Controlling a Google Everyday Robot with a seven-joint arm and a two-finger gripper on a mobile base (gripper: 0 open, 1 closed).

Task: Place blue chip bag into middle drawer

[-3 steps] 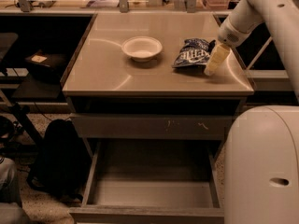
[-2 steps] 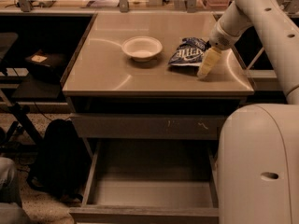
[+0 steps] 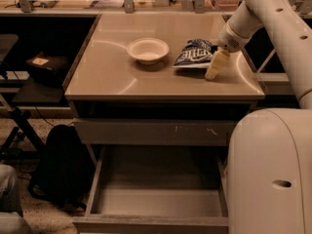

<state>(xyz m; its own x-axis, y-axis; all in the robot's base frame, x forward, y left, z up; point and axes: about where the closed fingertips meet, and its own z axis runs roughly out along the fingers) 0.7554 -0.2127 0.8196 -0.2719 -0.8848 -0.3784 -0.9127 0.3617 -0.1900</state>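
The blue chip bag (image 3: pixel 194 55) lies on the tan cabinet top, right of the white bowl (image 3: pixel 147 49). My gripper (image 3: pixel 216 64) hangs from the white arm at the bag's right end, low over the top and touching or almost touching the bag. The middle drawer (image 3: pixel 156 202) is pulled out below, towards the front; its grey floor shows nothing in it.
A closed grey drawer front (image 3: pixel 151 131) with yellowish scuffs sits above the open drawer. My white base (image 3: pixel 270 174) fills the lower right, next to the drawer. A black backpack (image 3: pixel 61 165) stands on the floor at left. A dark shelf holds a box (image 3: pixel 41 62).
My gripper has moved left along the cabinet top to the bag's right end. The bag has shifted slightly left. The bowl and the drawer have not moved.
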